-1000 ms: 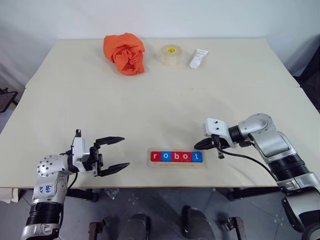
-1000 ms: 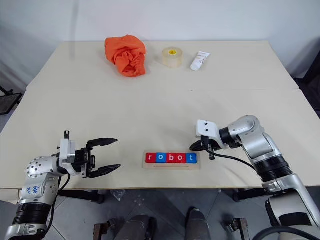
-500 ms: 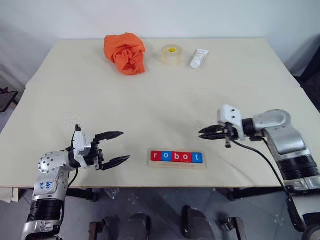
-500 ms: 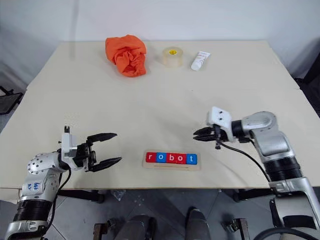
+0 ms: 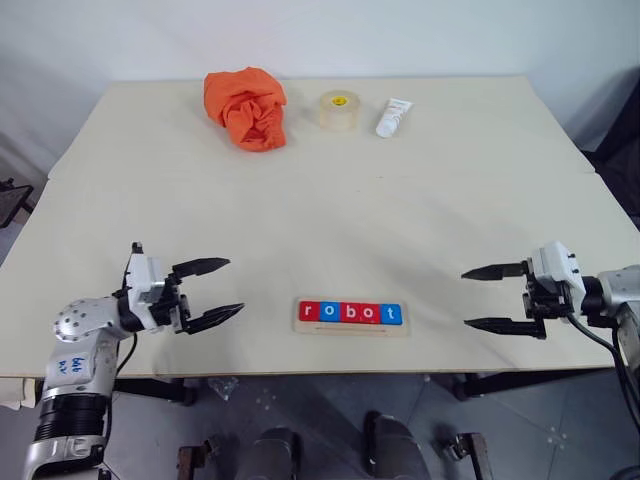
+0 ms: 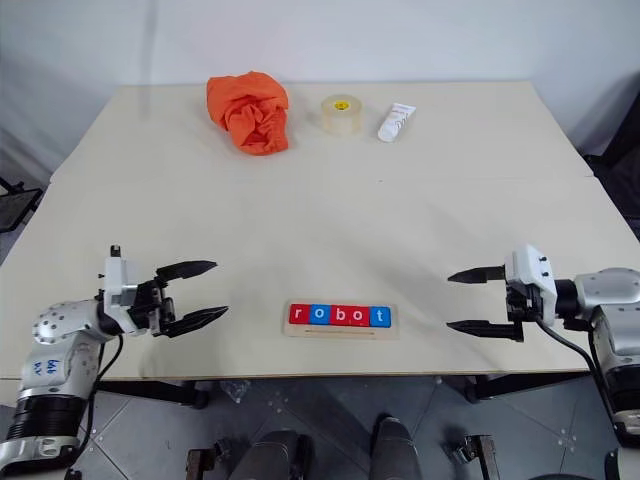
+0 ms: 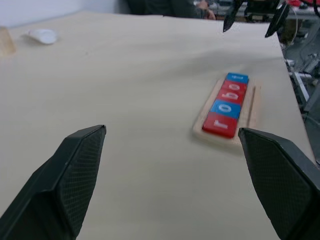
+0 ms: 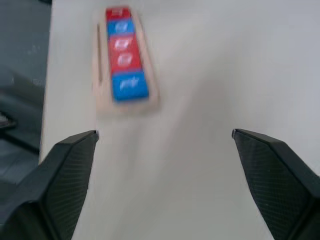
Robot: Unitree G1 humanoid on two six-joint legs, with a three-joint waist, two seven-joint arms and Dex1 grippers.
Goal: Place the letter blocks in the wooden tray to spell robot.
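Now the letter blocks (image 5: 350,313) spell robot in the wooden tray (image 5: 352,329); left gripper (image 5: 213,291) and right gripper (image 5: 489,297) gape wide, both empty.

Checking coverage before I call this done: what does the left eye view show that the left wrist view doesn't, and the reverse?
Left eye view, not the wrist view: the crumpled orange cloth at the table's far side.
Left wrist view, not the eye view: dark clutter past the table's edge.
Both: the five red and blue letter blocks spelling robot in the pale wooden tray, the white tube, and the open left claw and right claw.
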